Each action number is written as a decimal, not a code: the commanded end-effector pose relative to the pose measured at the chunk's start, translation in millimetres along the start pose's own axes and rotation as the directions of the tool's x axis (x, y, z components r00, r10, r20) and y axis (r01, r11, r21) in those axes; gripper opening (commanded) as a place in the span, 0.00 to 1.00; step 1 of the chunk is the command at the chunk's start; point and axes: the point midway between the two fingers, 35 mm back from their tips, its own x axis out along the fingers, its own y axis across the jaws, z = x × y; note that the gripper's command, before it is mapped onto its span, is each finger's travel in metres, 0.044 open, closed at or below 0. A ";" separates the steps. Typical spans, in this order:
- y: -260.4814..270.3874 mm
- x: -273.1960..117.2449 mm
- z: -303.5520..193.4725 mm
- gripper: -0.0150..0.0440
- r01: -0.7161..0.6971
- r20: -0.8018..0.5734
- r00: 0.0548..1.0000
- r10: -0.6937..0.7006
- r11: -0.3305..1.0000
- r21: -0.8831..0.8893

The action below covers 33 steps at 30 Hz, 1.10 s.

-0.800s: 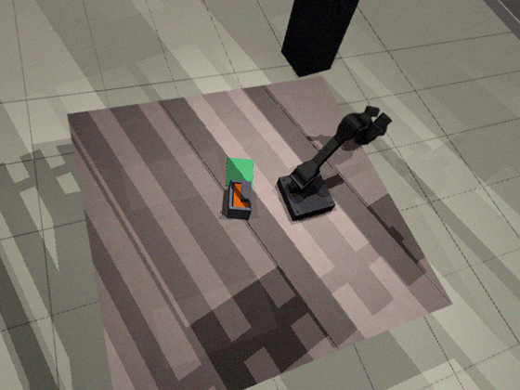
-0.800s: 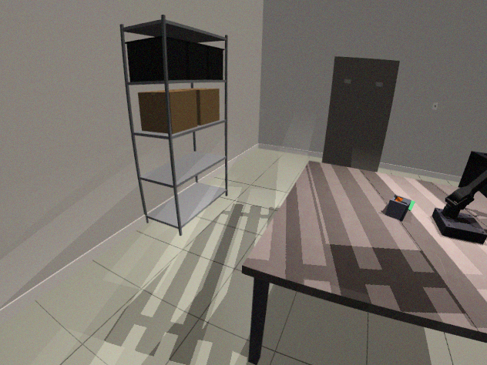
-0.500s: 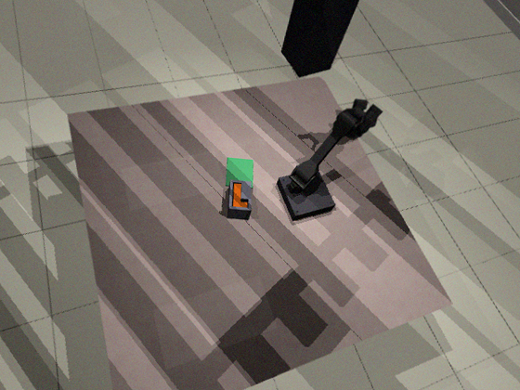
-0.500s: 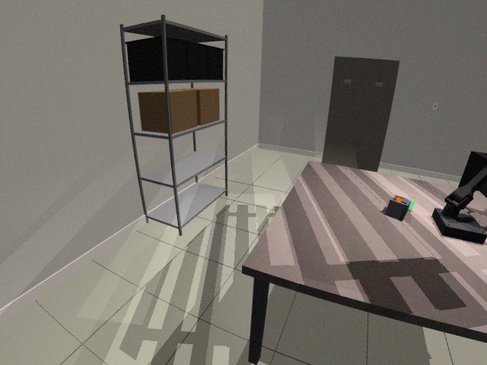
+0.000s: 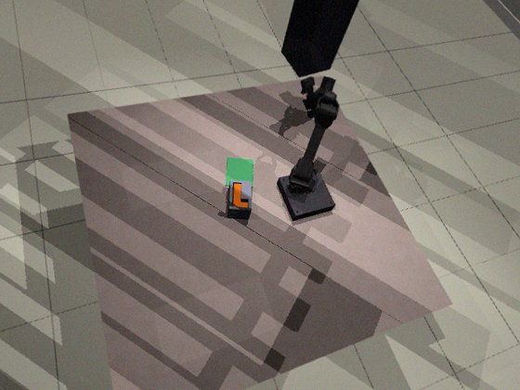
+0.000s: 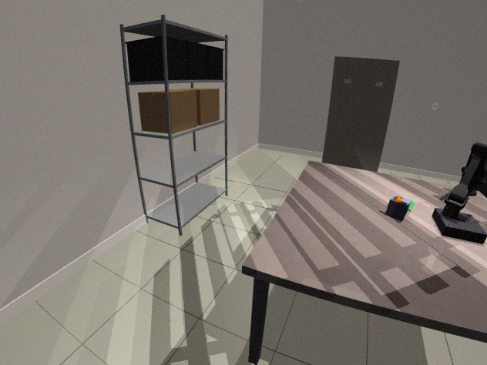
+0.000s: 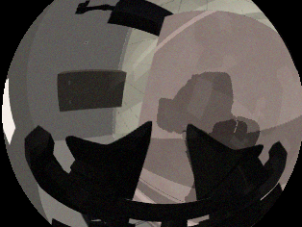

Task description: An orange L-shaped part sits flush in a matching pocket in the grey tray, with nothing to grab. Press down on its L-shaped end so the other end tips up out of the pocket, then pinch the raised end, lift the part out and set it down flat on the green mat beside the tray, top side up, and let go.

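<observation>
Your end effector (image 7: pixel 167 130) hangs half-open with nothing between its fingers, up high over the far desk (image 5: pixel 252 277) edge, well apart from the grey tray (image 5: pixel 246 192). You see the orange L-shaped part (image 5: pixel 238 195) lying flush in the tray's pocket, untouched. You've got the green mat (image 5: pixel 238 171) just beside the tray on its far side, with nothing on it.
</observation>
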 end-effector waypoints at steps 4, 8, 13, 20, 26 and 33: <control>36.4 14.7 -101.0 0.56 0.044 -0.147 0.987 -0.064 0.990 -0.136; 53.7 13.4 -163.2 0.56 0.048 -0.238 0.966 -0.102 0.974 -0.221; 66.2 4.0 -250.9 0.56 0.042 -0.336 0.924 -0.185 0.920 -0.390; 70.8 -34.2 -367.5 0.56 -0.065 -0.448 0.846 -0.287 0.780 -0.622; 53.7 -87.0 -457.1 0.56 -0.173 -0.502 0.761 -0.411 0.616 -0.768; 19.8 -157.0 -524.8 0.56 -0.347 -0.502 0.681 -0.533 0.369 -0.862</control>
